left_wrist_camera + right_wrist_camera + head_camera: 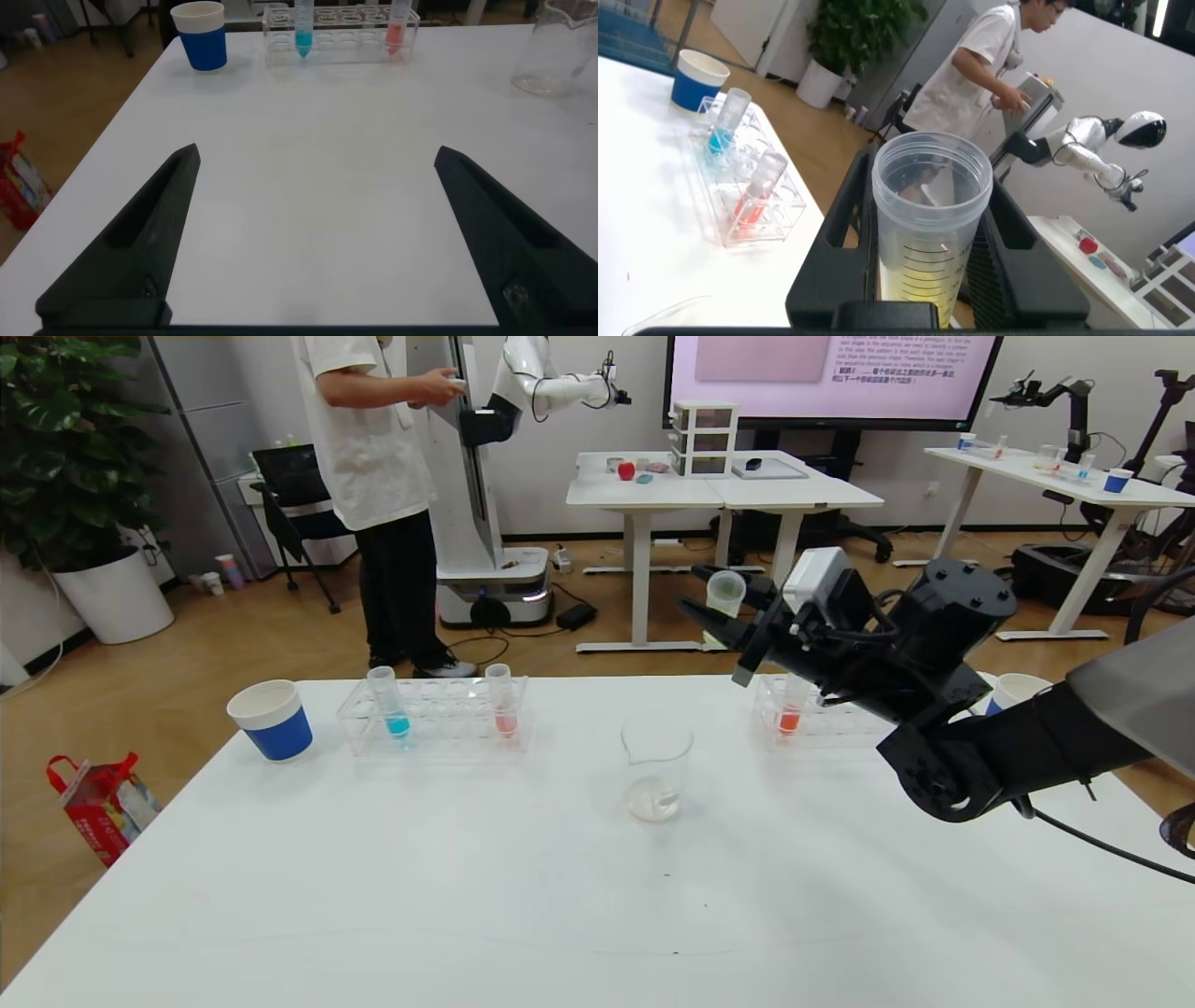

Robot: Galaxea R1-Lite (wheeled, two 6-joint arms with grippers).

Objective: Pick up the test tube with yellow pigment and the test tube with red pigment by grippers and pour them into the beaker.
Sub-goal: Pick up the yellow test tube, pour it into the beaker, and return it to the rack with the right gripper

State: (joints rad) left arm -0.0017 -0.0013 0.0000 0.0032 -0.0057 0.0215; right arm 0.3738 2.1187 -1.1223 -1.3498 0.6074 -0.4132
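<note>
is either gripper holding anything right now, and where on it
The right gripper holds the test tube with yellow pigment, its fingers clamped on the sides of the upper body, below the rim. The left gripper is open and holds nothing.

No legible text — screen writing unreadable

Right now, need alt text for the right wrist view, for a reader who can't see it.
The right gripper is shut on the test tube with yellow pigment, seen close up from its open rim. Farther off, a clear rack on the white table holds a turquoise tube and a red tube, beside a blue paper cup.
</note>
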